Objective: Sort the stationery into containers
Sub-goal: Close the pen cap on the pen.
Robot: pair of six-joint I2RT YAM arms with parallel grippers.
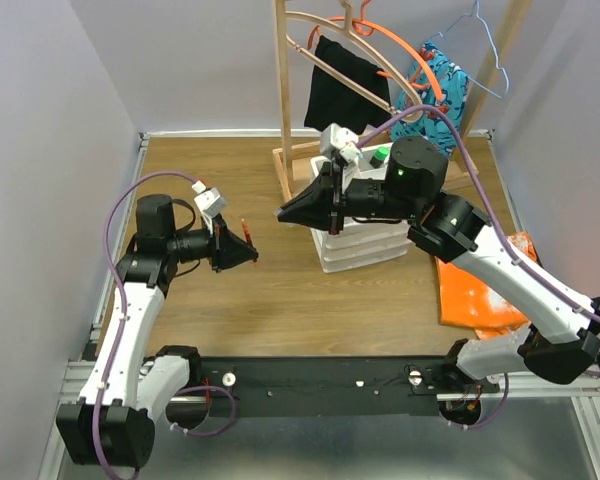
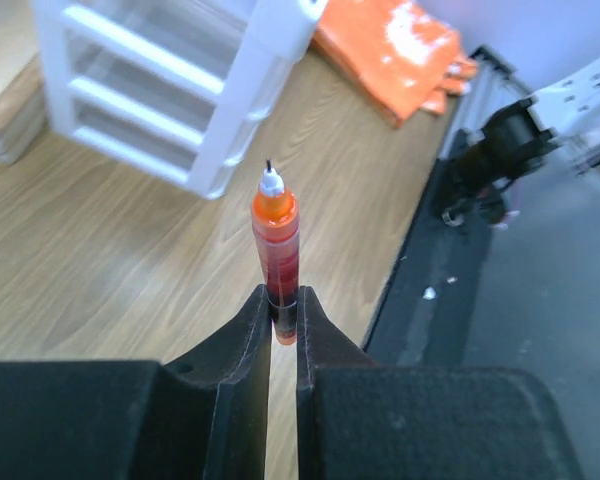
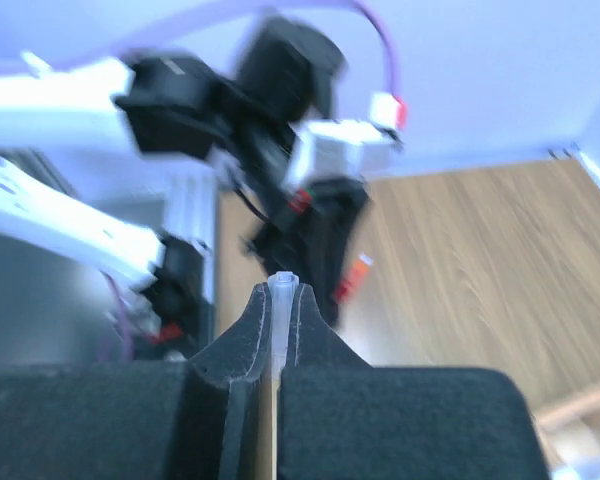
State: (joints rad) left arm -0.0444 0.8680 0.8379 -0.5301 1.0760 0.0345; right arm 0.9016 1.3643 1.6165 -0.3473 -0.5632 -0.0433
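**So, the arms were clamped on a pen and a pen cap over the table**

The left gripper [image 2: 283, 300] was pinched tight on a red pen [image 2: 276, 240] near its back end. The rest stuck out past the fingertips, fine tip pointing away. Beyond that tip and off to the left stood the white drawer organiser [image 2: 216, 98], well apart, with the orange cloth [image 2: 400, 50] further out. The right gripper [image 3: 277, 296] was squeezed on a small whitish pen [image 3: 281, 288] cap, only its end poking out, aimed toward the blurry left gripper.
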